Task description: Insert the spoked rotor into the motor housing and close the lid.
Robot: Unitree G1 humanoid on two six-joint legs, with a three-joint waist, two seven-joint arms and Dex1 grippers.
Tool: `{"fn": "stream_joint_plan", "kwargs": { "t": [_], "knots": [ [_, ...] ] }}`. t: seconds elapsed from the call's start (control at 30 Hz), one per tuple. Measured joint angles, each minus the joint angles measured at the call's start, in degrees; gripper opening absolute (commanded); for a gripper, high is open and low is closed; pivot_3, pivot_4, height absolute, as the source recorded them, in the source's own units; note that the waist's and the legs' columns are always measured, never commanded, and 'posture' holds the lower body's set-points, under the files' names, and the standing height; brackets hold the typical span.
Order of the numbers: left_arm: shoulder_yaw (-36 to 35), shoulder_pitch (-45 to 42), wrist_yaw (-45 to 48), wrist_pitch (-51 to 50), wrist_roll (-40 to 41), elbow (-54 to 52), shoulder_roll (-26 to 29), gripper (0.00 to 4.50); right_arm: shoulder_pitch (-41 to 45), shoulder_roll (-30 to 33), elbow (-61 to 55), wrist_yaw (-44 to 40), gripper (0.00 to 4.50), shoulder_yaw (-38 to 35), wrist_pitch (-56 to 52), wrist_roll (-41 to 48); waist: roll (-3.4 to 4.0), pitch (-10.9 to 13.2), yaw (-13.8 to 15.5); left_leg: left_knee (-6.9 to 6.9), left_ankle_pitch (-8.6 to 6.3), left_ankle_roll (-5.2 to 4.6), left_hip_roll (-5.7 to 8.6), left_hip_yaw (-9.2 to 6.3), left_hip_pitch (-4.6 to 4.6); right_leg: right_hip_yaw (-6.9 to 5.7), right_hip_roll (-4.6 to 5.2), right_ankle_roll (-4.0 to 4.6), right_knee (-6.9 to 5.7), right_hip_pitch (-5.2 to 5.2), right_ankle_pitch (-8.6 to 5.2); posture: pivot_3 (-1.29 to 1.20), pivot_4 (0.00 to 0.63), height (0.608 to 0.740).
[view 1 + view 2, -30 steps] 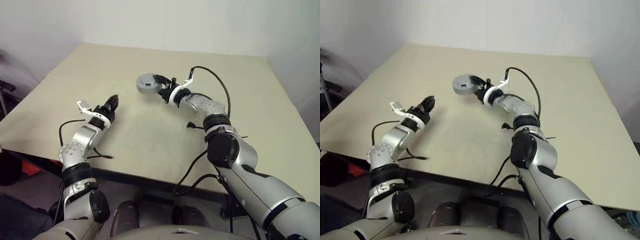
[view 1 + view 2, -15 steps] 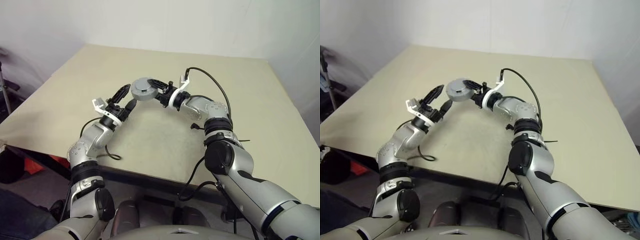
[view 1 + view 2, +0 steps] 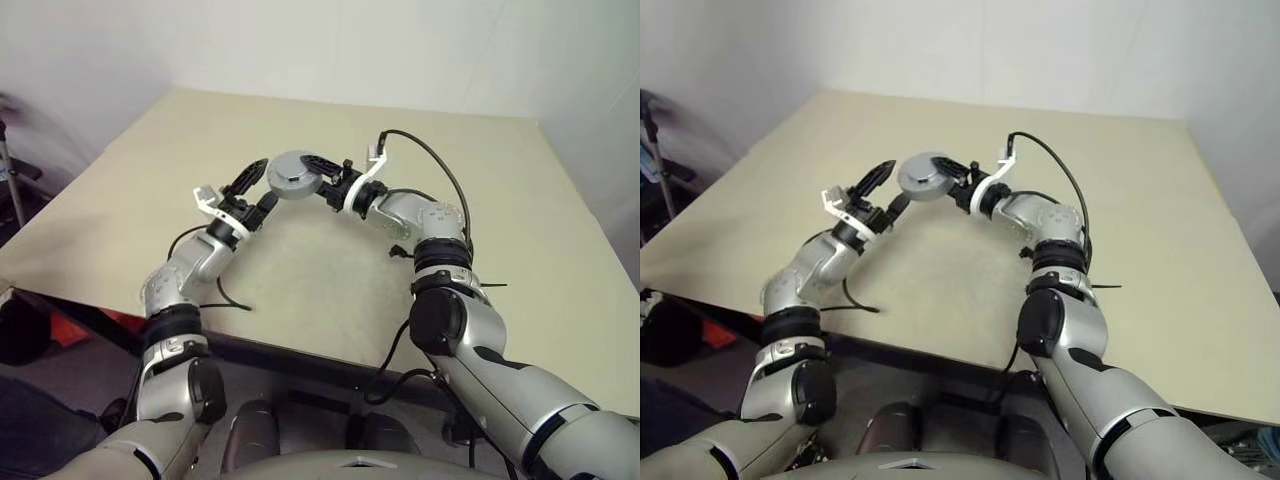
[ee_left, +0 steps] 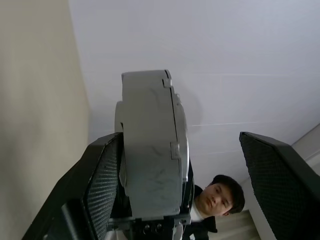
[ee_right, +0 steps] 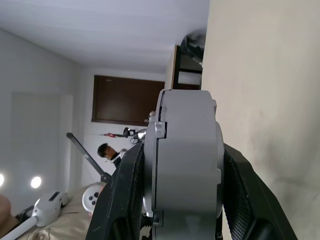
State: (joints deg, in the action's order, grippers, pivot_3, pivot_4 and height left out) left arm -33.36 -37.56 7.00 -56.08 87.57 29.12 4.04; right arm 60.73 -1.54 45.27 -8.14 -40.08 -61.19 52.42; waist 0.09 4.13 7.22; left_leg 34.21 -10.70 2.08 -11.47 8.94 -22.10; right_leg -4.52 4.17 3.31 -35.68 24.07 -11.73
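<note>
Left end effector [image 3: 258, 187]: raised above the beige counter [image 3: 330, 270], its two black fingers spread wide and released. In the left wrist view one finger [image 4: 102, 185] lies against a flat face of the grey round assembly, while the other finger [image 4: 280, 185] stands well apart from it; nothing is gripped by this end effector.

Motor housing with lid [image 3: 293, 176]: a thick round grey metal unit, held in the air over the counter between the two end effectors. A seam is seen around its rim in both wrist views [image 5: 182, 155], the two halves sitting flush together. Whether the rotor sits inside cannot be told.

Right end effector [image 3: 322, 175]: clenched on the grey unit, one black finger [image 5: 125, 195] pressed on each flat face, the unit being carried edge-on between them.

Counter: bare surface, a pale wall behind it.

Person [image 4: 217, 197]: seen in the background of the left wrist view.
</note>
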Motion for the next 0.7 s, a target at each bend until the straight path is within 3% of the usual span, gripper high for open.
{"fn": "stream_joint_plan", "kwargs": {
  "t": [0.7],
  "knots": [
    [2.44,-7.33,10.71,-1.23,-13.78,9.73,-0.64,3.92,-1.35,-1.90,-3.35,1.00,2.11,1.64,-0.28,0.66,0.00,0.00,0.07,-0.01,0.01,0.00,0.04,-0.11,-0.01,-0.01,0.02,-0.01,-0.01,-0.01,0.01,0.00,0.000,0.740]
  ]
}}
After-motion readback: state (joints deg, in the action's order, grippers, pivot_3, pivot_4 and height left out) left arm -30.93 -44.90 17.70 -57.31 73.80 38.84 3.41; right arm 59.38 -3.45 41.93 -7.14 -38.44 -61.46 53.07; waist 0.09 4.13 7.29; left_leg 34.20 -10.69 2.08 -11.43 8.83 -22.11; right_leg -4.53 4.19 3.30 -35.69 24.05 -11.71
